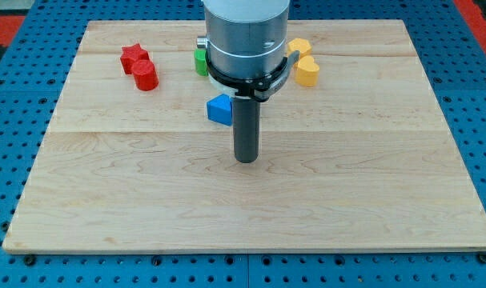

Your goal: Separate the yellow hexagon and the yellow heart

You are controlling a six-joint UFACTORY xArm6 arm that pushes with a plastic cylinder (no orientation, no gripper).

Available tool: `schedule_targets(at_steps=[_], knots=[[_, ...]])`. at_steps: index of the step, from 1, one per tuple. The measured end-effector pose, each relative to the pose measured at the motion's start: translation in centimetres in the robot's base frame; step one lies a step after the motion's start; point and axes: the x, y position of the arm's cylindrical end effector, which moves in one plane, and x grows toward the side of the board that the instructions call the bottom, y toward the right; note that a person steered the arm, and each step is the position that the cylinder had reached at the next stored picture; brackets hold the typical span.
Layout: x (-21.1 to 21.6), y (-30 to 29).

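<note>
The table [371,208] was the biggest thing there, a pale wooden board of joined planks, its grain running across the view, lying on a blue pegboard base [10,152] studded with rows of holes. A strip of red [10,24] showed beyond the table's far left corner, and another at the far right corner.

Next in size was the arm's grey cylindrical body [247,32], which came down over the table's far middle and ended in a dark rod. My tip [246,161] rested near the centre of the table, apart from every block. The arm carried no jaws, so none could be called open or closed.

The blocks all sat toward the table's far edge. The yellow heart [307,71] lay right of the arm's body, and the yellow hexagon [299,47] sat just behind it, so close they seemed to touch, the hexagon partly hidden by the arm. The red cylinder [146,76] stood near the table's far left, touching the red star [133,56] behind it. The blue block [220,109], roughly triangular, lay just left of the rod and a little farther back than my tip. The green block [200,61] peeked out at the arm's left side, its shape impossible to tell.
</note>
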Motion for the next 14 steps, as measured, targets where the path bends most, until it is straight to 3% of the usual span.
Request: schedule_targets(at_steps=[11,12,14], knots=[[1.0,-0.6],[-0.3,0.6],[-10.1,10.0]])
